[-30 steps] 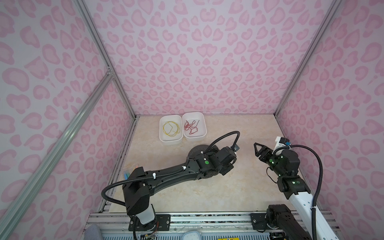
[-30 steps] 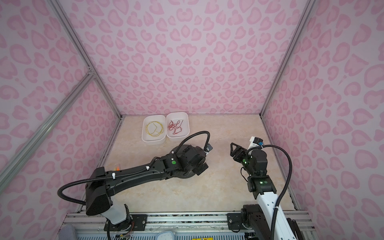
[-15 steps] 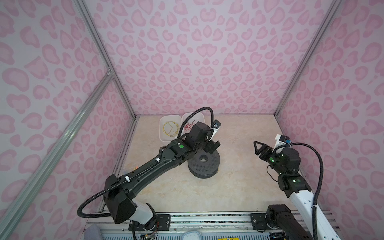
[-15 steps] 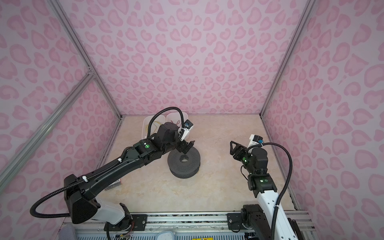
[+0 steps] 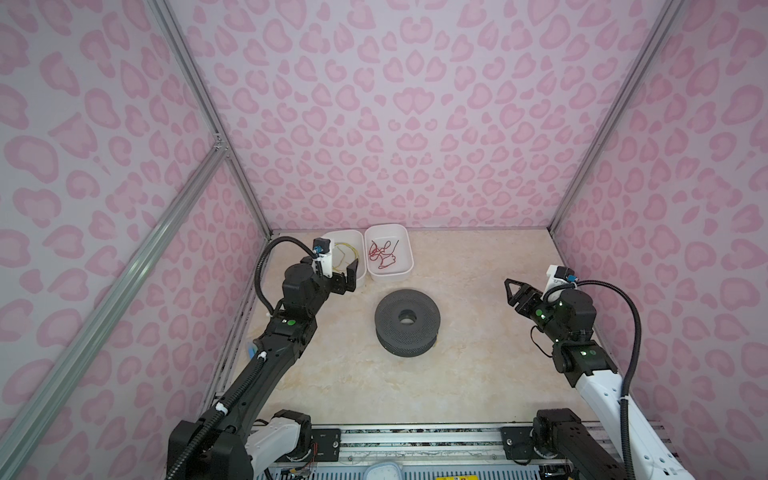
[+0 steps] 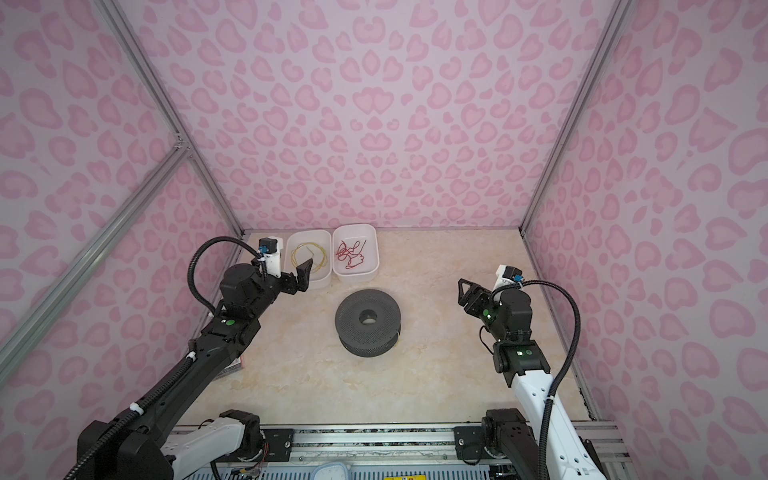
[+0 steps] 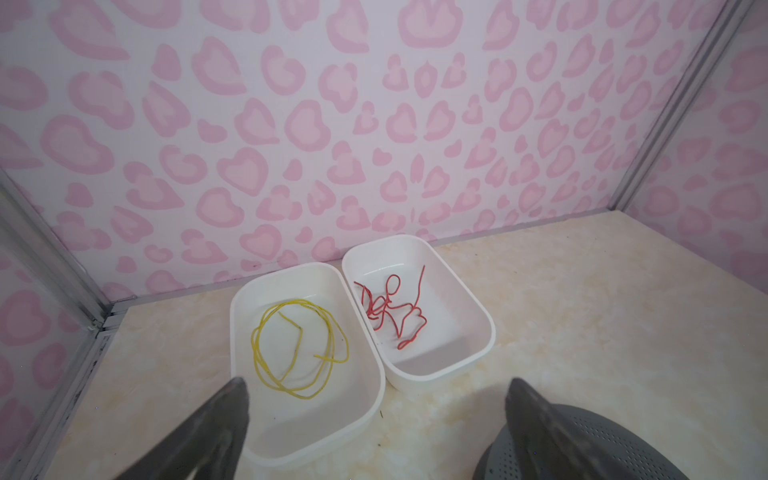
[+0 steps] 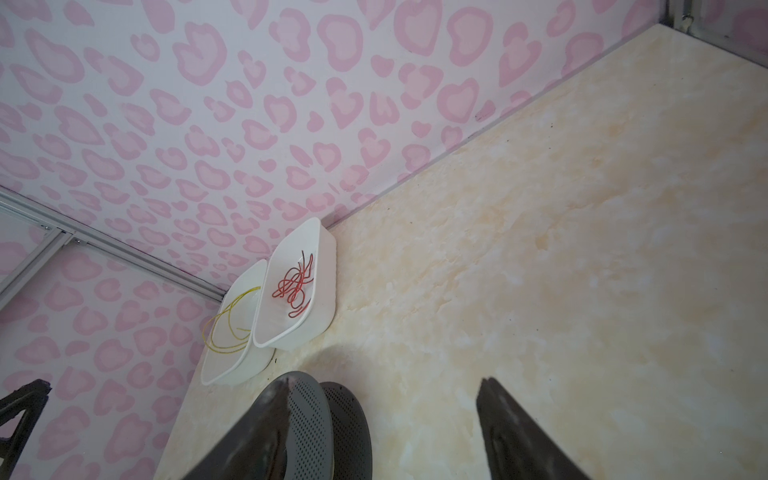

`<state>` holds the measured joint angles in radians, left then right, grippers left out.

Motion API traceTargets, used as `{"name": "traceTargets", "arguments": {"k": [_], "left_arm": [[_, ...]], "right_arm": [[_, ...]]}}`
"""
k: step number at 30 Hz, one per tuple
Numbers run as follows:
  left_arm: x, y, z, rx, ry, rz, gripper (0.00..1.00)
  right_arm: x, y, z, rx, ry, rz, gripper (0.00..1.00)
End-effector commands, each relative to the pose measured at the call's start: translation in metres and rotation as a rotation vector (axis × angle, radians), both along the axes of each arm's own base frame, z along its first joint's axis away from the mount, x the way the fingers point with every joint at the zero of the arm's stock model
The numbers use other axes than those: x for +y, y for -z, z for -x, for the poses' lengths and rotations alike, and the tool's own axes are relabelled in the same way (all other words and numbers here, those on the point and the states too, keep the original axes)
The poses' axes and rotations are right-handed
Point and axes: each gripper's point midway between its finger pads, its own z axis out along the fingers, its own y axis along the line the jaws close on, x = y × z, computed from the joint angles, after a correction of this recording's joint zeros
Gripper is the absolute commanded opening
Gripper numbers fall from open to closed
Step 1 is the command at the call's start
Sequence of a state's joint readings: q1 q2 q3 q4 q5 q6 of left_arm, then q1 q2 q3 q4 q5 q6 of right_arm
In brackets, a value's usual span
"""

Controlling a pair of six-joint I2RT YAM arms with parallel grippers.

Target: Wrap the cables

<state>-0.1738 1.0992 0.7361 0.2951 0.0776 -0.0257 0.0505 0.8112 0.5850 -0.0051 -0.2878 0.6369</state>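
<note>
Hovering beside the white tray [image 6: 316, 284] just left of the frame's middle, where the yellow cables [image 7: 296, 351] lie loose, the left fingers [image 7: 224, 415] gape empty; the right fingers [image 8: 511, 424] stand apart, idle. Retreat comes next, likely drawing back empty and leaving the cables.

Trays [image 7: 449, 328] are glossy white plastic, cables [image 7: 298, 345] smooth-sheathed, spool [image 5: 424, 332] matt perforated grey, tabletop [image 5: 478, 374] smooth marble-look.
</note>
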Motion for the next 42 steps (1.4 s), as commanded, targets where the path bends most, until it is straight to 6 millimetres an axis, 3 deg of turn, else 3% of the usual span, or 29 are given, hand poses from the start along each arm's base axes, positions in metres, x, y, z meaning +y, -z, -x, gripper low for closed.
{"name": "traceTargets", "arguments": {"k": [1, 4, 10, 18, 33, 39, 42], "left_arm": [[0.026, -0.019, 0.0, -0.124, -0.068, 0.053, 0.97], [0.056, -0.001, 0.007, -0.126, -0.158, 0.103, 0.97], [0.094, 0.044, 0.018, -0.042, -0.318, 0.13, 0.97], [0.12, 0.088, 0.055, -0.003, -0.475, 0.098, 0.97], [0.096, 0.155, 0.015, 0.02, -0.323, -0.002, 0.97], [0.085, 0.162, -0.001, 0.075, -0.252, -0.033, 0.98], [0.092, 0.163, -0.003, 0.092, -0.284, -0.015, 0.98]], "right_arm": [[-0.001, -0.005, -0.003, -0.029, 0.009, -0.005, 0.73], [0.0, -0.001, -0.006, -0.026, 0.007, -0.011, 0.73], [0.002, 0.001, -0.01, -0.032, 0.001, -0.022, 0.73], [0.008, 0.006, -0.019, -0.023, -0.029, -0.045, 0.73], [0.001, 0.014, -0.014, -0.018, -0.002, -0.002, 0.73], [-0.003, 0.017, -0.018, -0.017, 0.016, 0.049, 0.73], [-0.006, 0.019, -0.021, -0.019, 0.023, 0.09, 0.73]]}}
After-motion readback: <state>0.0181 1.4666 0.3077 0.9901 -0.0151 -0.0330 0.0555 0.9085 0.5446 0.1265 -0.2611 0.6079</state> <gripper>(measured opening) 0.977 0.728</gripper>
